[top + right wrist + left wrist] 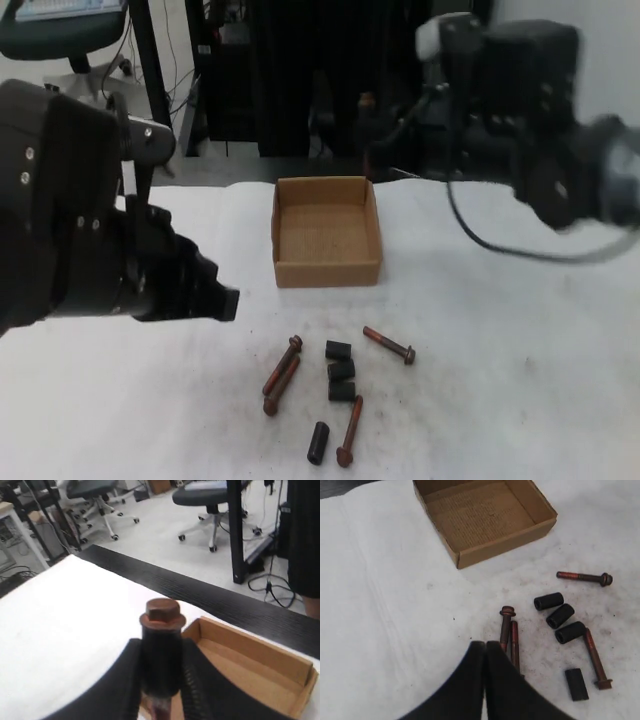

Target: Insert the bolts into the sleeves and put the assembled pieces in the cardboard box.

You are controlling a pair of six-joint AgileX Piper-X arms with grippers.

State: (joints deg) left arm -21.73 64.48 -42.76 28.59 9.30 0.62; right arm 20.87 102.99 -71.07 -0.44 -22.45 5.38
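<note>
My right fingers (pixel 131 665) pinch a black sleeve (pixel 161 660) from both sides and hold it upright. A rusty bolt (pixel 162 614) runs through it: its hex head rests on the sleeve's top end and a bit of shank shows below. This assembled piece hangs above the bench (pixel 520 340), with the open cardboard box (pixel 260 672) lying below and just beyond it.

My left fingers (pixel 492 667) are pressed together with nothing between them. They hover over the bench toward its left edge, close to a pair of bolts (pixel 282 375) that lie side by side.

The box stands at the middle of the bench's far edge. Between it and the near edge lie the loose parts. Next to the pair is a row of three sleeves (pixel 341 370), and a third bolt (pixel 389 345) lies apart on the right. Closest to the near edge, a fourth bolt (pixel 349 430) lies just beside a lone sleeve (pixel 318 442).
</note>
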